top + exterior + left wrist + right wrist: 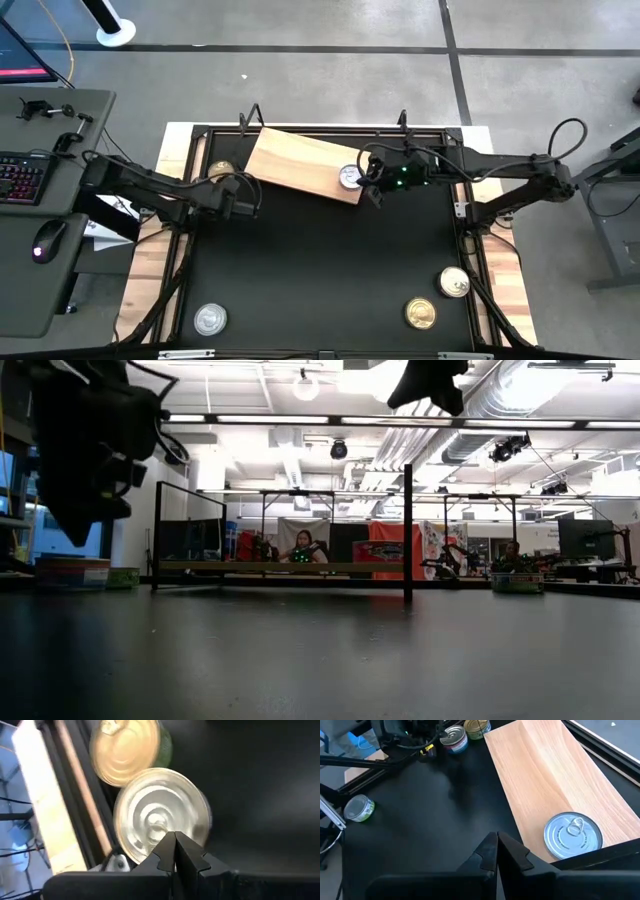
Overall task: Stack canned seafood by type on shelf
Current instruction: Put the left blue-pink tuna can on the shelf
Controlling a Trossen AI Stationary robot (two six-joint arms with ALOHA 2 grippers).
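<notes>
Left gripper [175, 851], clenched empty, hangs over a silver tin [161, 815] at the table's far-left corner; right gripper [496, 851], clenched, is across the shelf [555, 780].

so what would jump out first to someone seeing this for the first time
The pale wooden board lying askew at the back of the black table, with one silver-topped can on its right end. The right gripper hangs shut just beside that can, and the left gripper is shut over a silver can and a gold can off the board's left end.
</notes>
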